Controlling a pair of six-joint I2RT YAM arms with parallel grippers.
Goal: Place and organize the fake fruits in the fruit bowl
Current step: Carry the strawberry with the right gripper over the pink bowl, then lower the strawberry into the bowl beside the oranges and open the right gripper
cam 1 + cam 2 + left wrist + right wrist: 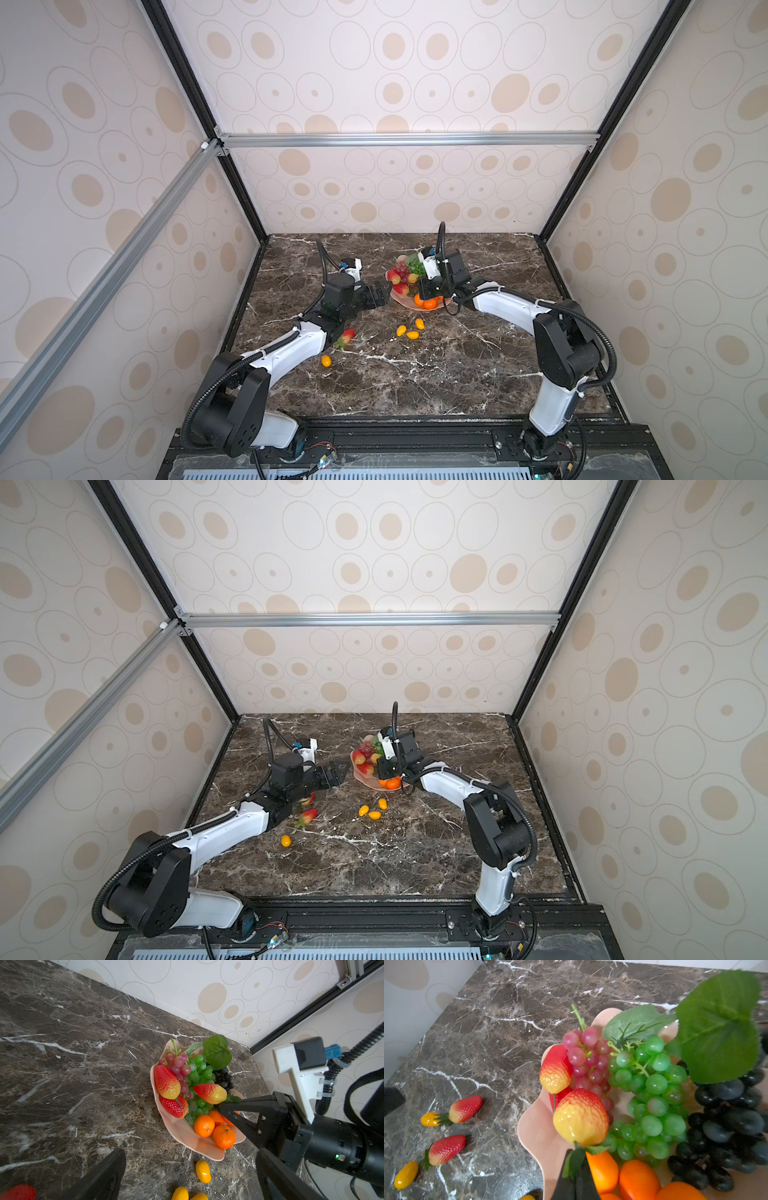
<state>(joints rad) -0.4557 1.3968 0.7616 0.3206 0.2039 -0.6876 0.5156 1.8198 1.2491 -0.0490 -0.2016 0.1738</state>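
In both top views the pink bowl (398,297) stood on the dark marble counter (415,374), toward the back and near the middle. The right pincer (422,289) hung over the bowl's heap of fruit, and its jaws could not be made out from there. The left pincer (380,294) sat just beside the bowl's left rim with its jaws spread and nothing between them. Three yellow ovals (412,335) lay close together in front of the bowl. A fourth oval (326,360) lay nearer the front. A loose strawberry (345,336) rested beside the left arm, and in a top view a second strawberry (308,799) showed partly under that arm.

In the left wrist view the left pincer's fingers (104,1174) stood wide apart with yellow ovals on the counter in view between them. The bowl held red grapes (178,1064), green grapes (199,1072), black grapes (223,1078), a broad leaf (217,1051) and tangerines (204,1125). The right pincer was clamped on the green cap of the top strawberry (209,1093), which lay over the green grapes.

In the right wrist view the right pincer's tips met tightly on that green cap, with the top strawberry just above the tangerines. Two strawberries and two yellow ovals lay on the counter, well apart from the bowl.
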